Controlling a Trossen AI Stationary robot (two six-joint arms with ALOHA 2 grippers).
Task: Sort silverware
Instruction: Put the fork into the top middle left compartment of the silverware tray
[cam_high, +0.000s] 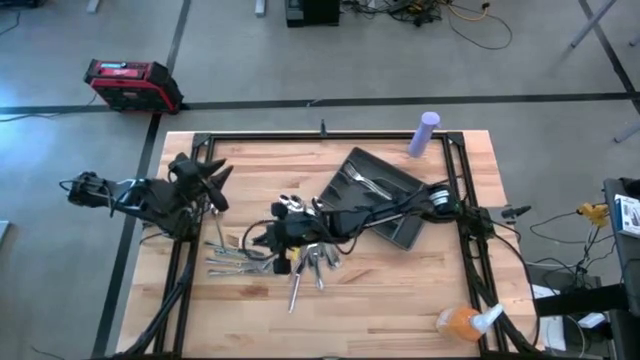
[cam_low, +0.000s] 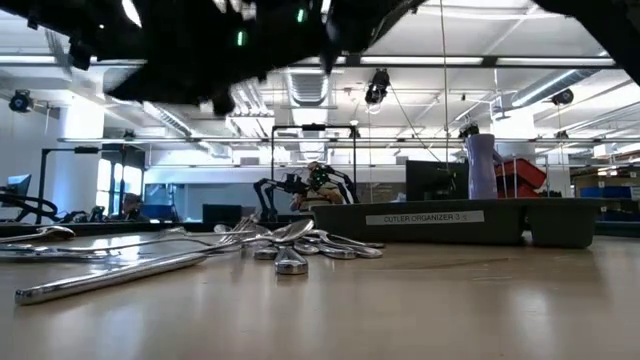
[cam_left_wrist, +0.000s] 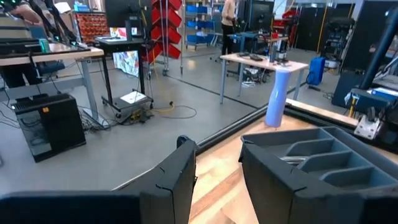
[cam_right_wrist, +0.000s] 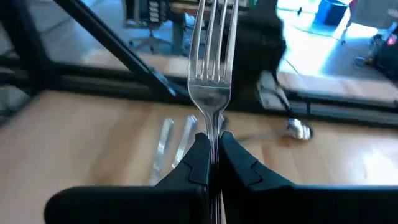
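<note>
Steel is glinting between the right gripper's (cam_right_wrist: 214, 155) fingers: they are pinching a fork (cam_right_wrist: 211, 68) by its handle, tines pointing away from the wrist. Seen from above, this gripper (cam_high: 290, 225) is hanging over the middle of the table (cam_high: 400, 290), just above the pile of silverware (cam_high: 275, 262) that is lying loose on the wood. A few pieces are already lying in the tray (cam_high: 380, 195), which is sitting slantwise beside the pile, toward the far right. The left gripper (cam_high: 205, 180) is waiting near the table's left edge, its fingers (cam_left_wrist: 180, 180) standing apart and holding nothing. A purple cylinder (cam_high: 425, 133) is standing at the far edge, and an orange bottle (cam_high: 465, 321) is standing at the near right.
</note>
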